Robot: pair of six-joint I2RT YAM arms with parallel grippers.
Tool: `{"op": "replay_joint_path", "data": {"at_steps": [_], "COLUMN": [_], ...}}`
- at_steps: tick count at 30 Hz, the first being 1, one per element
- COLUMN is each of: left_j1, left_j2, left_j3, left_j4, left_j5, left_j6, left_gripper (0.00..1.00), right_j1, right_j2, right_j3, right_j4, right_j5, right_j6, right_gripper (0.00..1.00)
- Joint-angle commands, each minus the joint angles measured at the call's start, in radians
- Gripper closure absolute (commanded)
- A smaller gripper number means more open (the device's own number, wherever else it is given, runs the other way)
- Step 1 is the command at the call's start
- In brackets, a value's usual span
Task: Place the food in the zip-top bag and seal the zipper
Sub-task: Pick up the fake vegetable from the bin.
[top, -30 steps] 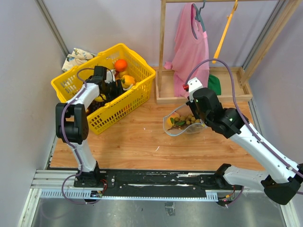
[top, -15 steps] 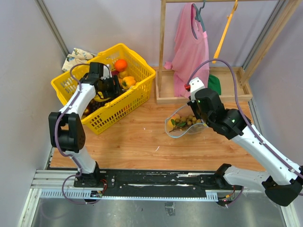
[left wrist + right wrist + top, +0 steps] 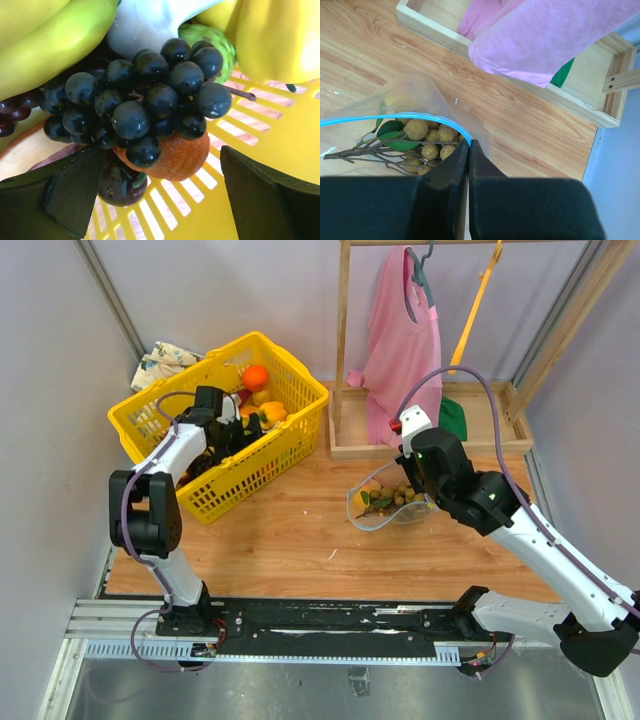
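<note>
Since half a second ago, the left arm is shifting slightly sideways over the basket, its height almost unchanged, while the right arm is staying almost where it was.

At centre right of the top view, the zip-top bag (image 3: 385, 505) is lying on the wooden table (image 3: 290, 540) with its mouth held up and open. The right wrist view is showing the zipper (image 3: 380, 118) arching across the left half of the frame. Under it, inside the bag, a brownish longan cluster (image 3: 430, 142) with green leaves and bare twigs is resting. The right gripper (image 3: 469, 150) is pinching the bag's rim at the right end of the zipper, its fingers pressed together with the clear film caught between them.

At upper left of the top view, the rest of the food is lying in the yellow basket (image 3: 290, 425), where an orange (image 3: 255, 377) is showing near the back. The left gripper (image 3: 232, 435) is reaching down into this basket. In its wrist view, the left gripper's fingers (image 3: 70, 195) are standing wide apart at the lower corners and holding nothing. A dark grape cluster (image 3: 145, 105) is filling the middle of that frame. An orange fruit (image 3: 177, 157) and a dark purple round fruit (image 3: 120, 187) are lying just below it. A banana (image 3: 55, 45) is crossing the upper left.

Behind the bag, a pink garment (image 3: 400, 340) is hanging on a wooden rack (image 3: 345, 360).
</note>
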Motion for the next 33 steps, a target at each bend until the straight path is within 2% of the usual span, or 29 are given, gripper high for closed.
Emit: {"op": "replay_joint_path", "data": {"at_steps": [1,7,12,22,33], "left_j1": [-0.007,-0.007,-0.007,-0.007,-0.007], "left_j2": [0.041,0.115,0.108,-0.045,-0.226], "left_j3": [-0.035,-0.04,-0.028,-0.002,-0.022], "left_j4": [-0.001,0.007,-0.005,-0.015,0.026], "left_j5": [0.046,0.07,0.082,0.005,-0.119], "left_j6": [0.034,0.045,0.038,0.007,-0.021], "left_gripper": [0.01,0.04,0.18,0.44,0.46], "right_j1": [-0.015,-0.016,-0.015,-0.015,-0.015], "right_j2": [-0.021,-0.02,-0.021,-0.025,-0.029], "right_j3": [-0.009,-0.014,-0.012,-0.007,-0.02], "right_j4": [0.04,0.045,0.044,0.045,0.066], "right_j5": [0.018,-0.014,-0.012,-0.001,0.0], "right_j6": [0.009,0.011,0.011,0.014,0.024], "right_gripper": [0.99,0.99,0.99,0.99,0.99]}}
